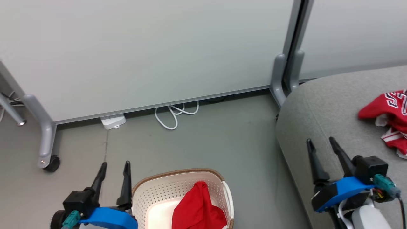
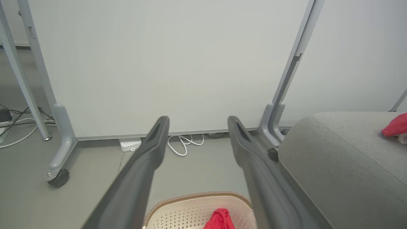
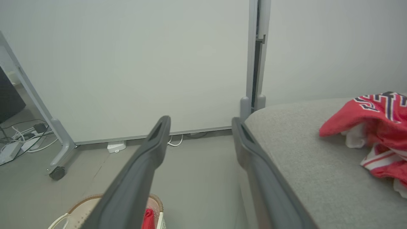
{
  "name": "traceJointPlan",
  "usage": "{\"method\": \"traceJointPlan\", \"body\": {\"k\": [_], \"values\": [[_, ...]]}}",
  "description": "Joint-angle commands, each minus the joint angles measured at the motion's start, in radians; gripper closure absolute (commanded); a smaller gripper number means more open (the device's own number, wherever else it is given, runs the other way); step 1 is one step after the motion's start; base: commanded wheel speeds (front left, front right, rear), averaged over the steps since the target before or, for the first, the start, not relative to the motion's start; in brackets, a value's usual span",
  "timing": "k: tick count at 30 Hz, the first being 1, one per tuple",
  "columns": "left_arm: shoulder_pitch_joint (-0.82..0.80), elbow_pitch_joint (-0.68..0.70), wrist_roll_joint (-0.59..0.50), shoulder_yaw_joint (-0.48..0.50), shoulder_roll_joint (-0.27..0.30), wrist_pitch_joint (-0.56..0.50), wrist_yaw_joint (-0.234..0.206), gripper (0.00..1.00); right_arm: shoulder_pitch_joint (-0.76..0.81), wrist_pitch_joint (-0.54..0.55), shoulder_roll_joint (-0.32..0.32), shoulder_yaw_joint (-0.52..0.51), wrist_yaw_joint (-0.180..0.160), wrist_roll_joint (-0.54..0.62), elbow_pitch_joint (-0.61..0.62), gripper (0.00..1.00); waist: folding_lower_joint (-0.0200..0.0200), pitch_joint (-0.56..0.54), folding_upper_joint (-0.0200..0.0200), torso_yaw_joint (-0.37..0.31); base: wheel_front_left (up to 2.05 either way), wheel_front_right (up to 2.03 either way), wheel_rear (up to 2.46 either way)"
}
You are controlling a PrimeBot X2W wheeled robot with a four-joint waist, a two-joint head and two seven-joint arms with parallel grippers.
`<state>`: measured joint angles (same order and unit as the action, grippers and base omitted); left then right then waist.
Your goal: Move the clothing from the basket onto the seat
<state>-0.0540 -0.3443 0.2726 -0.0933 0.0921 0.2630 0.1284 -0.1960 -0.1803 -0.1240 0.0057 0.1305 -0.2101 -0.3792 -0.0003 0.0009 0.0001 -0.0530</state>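
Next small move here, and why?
Probably shift the left gripper rightward and down over the red garment left in the basket. Its fingers are open, empty and beside the rim, while a second garment already lies on the seat. The right gripper, also open, is farther off, by the seat.

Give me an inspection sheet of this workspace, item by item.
Surface: grey floor; grey seat at the right.
Job's things: a plain red garment lies in the basket; a lettered red garment already lies on the seat.
Clutter: small white box at the panel's foot.
Claws: left claw open beside the basket; right claw open by the seat's near edge; both hold nothing.
Cables: white cable looped on the floor under the panel.
Surroundings: pale partition panels on grey legs; one caster.
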Motion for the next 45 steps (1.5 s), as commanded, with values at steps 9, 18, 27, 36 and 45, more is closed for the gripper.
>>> {"method": "traceJointPlan", "body": {"k": [9,18,27,36,45], "values": [[0.005,0.012,-0.032,0.067,-0.007,0.003,-0.003,0.00,0.064,0.049,0.042,-0.001,0.000,0.023,0.111,0.00,0.0003,0.025,-0.0001,0.055,0.00,0.00,0.00],[-0.013,0.003,-0.043,0.068,-0.021,0.003,-0.001,0.00,0.068,0.070,0.046,-0.012,0.000,0.039,0.146,0.00,0.0003,0.038,-0.0001,0.067,0.00,0.00,0.00],[-0.021,-0.011,-0.033,0.064,-0.030,0.003,0.001,0.00,0.051,0.080,0.050,0.007,0.000,0.032,0.173,0.00,0.0003,0.074,-0.0001,0.049,0.00,0.00,0.00],[-0.225,-0.117,-0.024,-0.026,-0.004,0.002,0.002,0.00,-0.085,0.095,0.039,0.042,0.000,0.024,0.315,0.00,0.0003,0.396,-0.0001,-0.033,0.00,0.00,0.00],[-0.511,-0.331,0.028,-0.174,0.096,-0.026,0.002,0.00,-0.241,0.065,0.053,0.068,0.000,0.012,0.400,0.00,0.0003,0.757,-0.0001,-0.167,0.00,0.00,0.00]]}}
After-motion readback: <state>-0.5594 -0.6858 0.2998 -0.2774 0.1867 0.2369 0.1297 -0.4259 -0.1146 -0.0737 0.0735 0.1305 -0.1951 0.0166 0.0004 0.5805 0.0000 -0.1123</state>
